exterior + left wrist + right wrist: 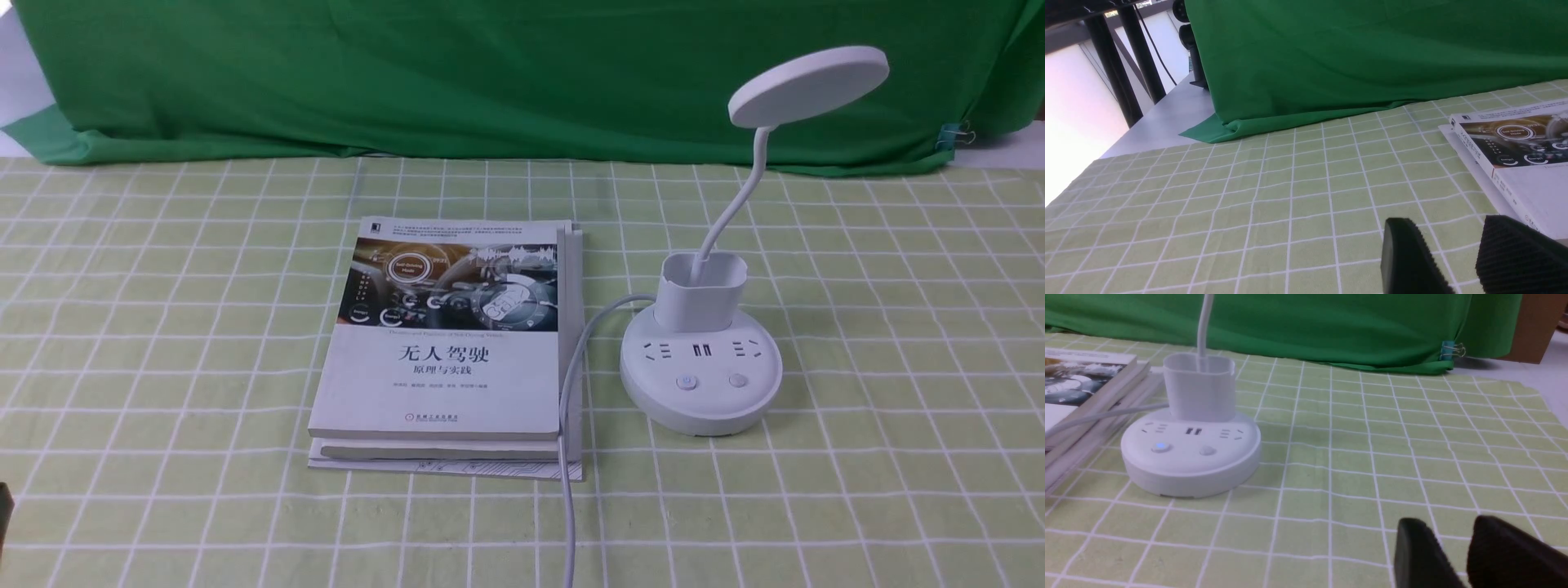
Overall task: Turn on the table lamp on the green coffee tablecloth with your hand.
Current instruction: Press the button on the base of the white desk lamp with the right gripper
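Two end effectors, both empty; table lamp upright on the green coffee tablecloth.

Right end effector (pixel 1453 543): black fingers (pixel 1421 555) slightly parted, gripping nothing, low over the green coffee tablecloth (pixel 1372 457), well apart from the table lamp (pixel 1192 449). Left end effector (pixel 1457 249): fingers likewise parted, empty, well to the left of the stacked books (pixel 1527 163). Lamp: stands right of the books; round base with sockets and two buttons, one button (pixel 1161 447) glowing blue; cup-shaped holder, gooseneck, disc head tilted. White cord (pixel 571 392): runs from the base along the books' right edge to the near side. Dark green backdrop cloth (pixel 490 73) behind, binder clip (pixel 955 135) at its right end. Pale desk (pixel 1159 118) beyond the tablecloth.
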Controlling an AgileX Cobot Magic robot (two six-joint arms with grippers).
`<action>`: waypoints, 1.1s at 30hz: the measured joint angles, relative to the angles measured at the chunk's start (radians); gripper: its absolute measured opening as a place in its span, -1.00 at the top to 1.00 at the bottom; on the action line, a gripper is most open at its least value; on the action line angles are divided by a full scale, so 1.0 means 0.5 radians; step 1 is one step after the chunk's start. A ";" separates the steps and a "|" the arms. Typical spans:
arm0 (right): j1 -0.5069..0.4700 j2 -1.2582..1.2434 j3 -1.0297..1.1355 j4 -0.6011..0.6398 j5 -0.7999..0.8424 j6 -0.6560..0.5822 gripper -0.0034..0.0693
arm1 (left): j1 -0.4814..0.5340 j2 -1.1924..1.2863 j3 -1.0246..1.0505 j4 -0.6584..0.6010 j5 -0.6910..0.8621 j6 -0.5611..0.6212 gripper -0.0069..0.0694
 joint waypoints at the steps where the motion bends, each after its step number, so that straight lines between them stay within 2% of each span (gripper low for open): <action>1: 0.000 0.000 0.000 0.000 0.000 0.000 0.24 | 0.000 0.000 0.000 0.000 0.000 0.000 0.19; 11: 0.000 0.000 0.000 0.000 -0.009 0.002 0.24 | 0.000 0.000 0.000 0.000 0.000 0.000 0.19; 16: 0.000 0.000 0.000 0.053 -0.158 0.082 0.24 | 0.000 0.000 0.000 0.000 0.000 0.000 0.19; 19: 0.000 0.000 0.000 0.215 -0.373 0.610 0.24 | 0.000 0.000 0.000 0.000 0.000 0.000 0.19; 20: 0.000 0.000 0.000 0.219 -0.385 0.610 0.24 | 0.000 0.000 0.000 0.000 0.000 0.000 0.19; 21: 0.000 0.000 0.000 0.243 -0.471 0.816 0.24 | 0.000 0.000 0.000 0.000 0.000 0.000 0.19; 22: 0.000 0.000 0.000 0.253 -0.506 0.910 0.24 | 0.000 0.000 0.000 0.000 0.000 0.000 0.19; 26: 0.000 0.000 0.000 0.267 -0.589 1.147 0.24 | 0.000 0.000 0.000 0.000 0.000 0.000 0.19; 29: 0.002 0.000 -0.002 0.269 -0.548 1.210 0.29 | 0.000 0.000 0.000 0.000 0.000 0.000 0.19; 32: 0.028 0.070 -0.106 0.273 -0.288 1.116 0.41 | 0.000 0.000 0.000 0.000 0.000 0.000 0.19; 33: 0.069 0.203 -0.270 0.273 -0.060 0.976 0.53 | 0.000 0.000 0.000 0.000 0.000 0.000 0.19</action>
